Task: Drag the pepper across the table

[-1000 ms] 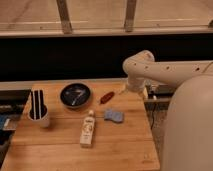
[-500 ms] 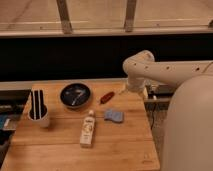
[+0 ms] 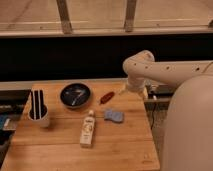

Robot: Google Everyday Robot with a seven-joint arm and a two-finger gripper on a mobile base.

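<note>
Nothing has visibly moved in the last 1 second: the pepper [image 3: 105, 97] lies on the far part of the worktop [image 3: 120, 147], just right of the black bowl [image 3: 75, 95]. The gripper [image 3: 121, 91] hangs just beside the pepper's right end; it is open. This looks like the approach. The next move probably calls for settling onto the pepper, then sliding it.
</note>
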